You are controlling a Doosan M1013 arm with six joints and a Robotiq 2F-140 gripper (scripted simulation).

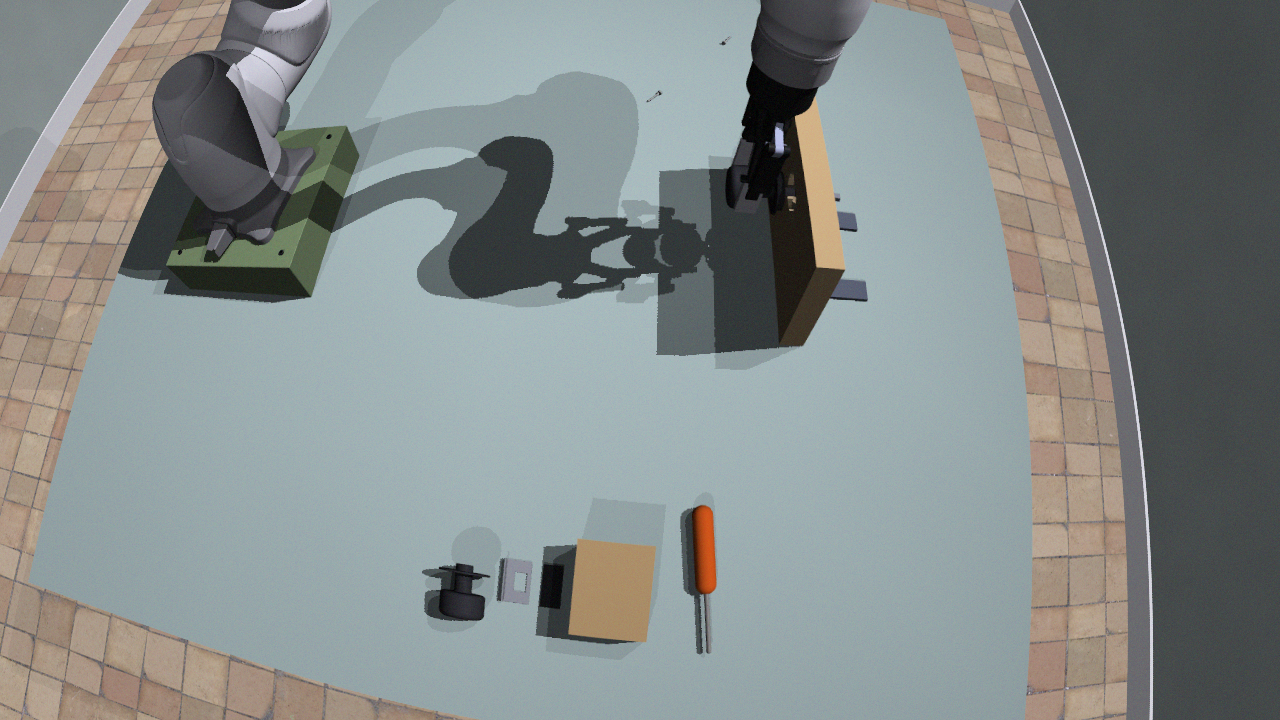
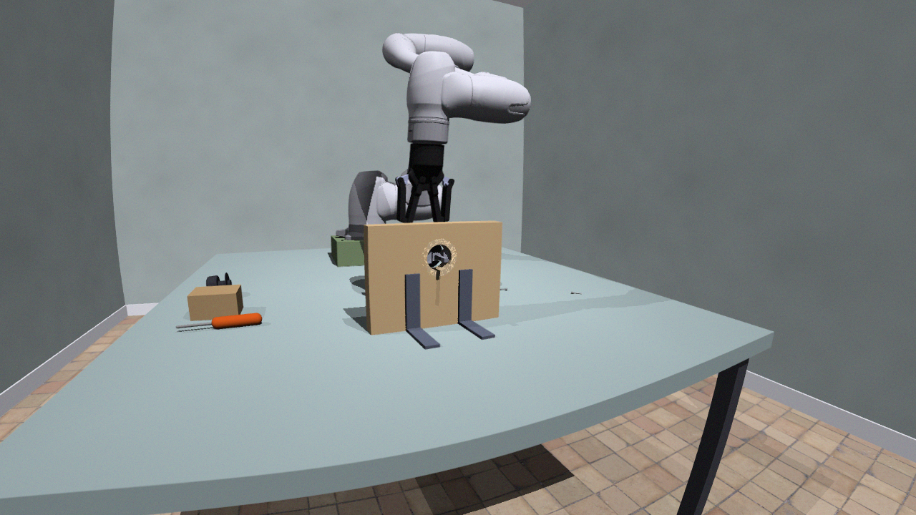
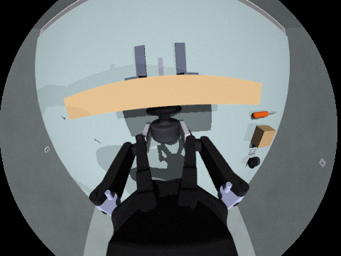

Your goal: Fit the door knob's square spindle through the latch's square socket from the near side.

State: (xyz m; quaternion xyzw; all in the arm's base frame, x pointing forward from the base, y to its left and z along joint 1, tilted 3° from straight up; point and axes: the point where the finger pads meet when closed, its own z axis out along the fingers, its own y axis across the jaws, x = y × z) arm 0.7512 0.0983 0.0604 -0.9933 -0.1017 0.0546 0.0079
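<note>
The big grey-blue table [image 2: 576, 358] is holding everything. The white robot arm [image 2: 441, 89] is reaching down from above, behind the tall wood board [image 2: 396, 287] that is standing on two dark brackets [image 2: 419, 320]. Off to one side a small wood block [image 1: 613, 589], an orange screwdriver [image 1: 703, 548], a little metal plate [image 1: 514, 580] and a second dark knob [image 1: 460, 592] are lying near each other, well apart from the board.

The black gripper [image 3: 166, 139] is pointing down and is pinching the dark door knob [image 3: 165, 132] between its two fingers. The fingers are partly closed on it, not spread wide. The knob is hanging just beside the board's robot-facing side, with its round plate [image 3: 163, 111] very near the wood; I cannot tell if it is touching.

Through the round hole [image 2: 439, 256] in the board, something dark is showing, but it is too small to tell if that is the spindle or the latch.

I think the robot is doing the pushing-in step now. Next it is going to need a straight, gentle push toward the board, keeping the knob level so the square stick is lining up with the square hole. If the knob is tilting, the stick may be jamming.
</note>
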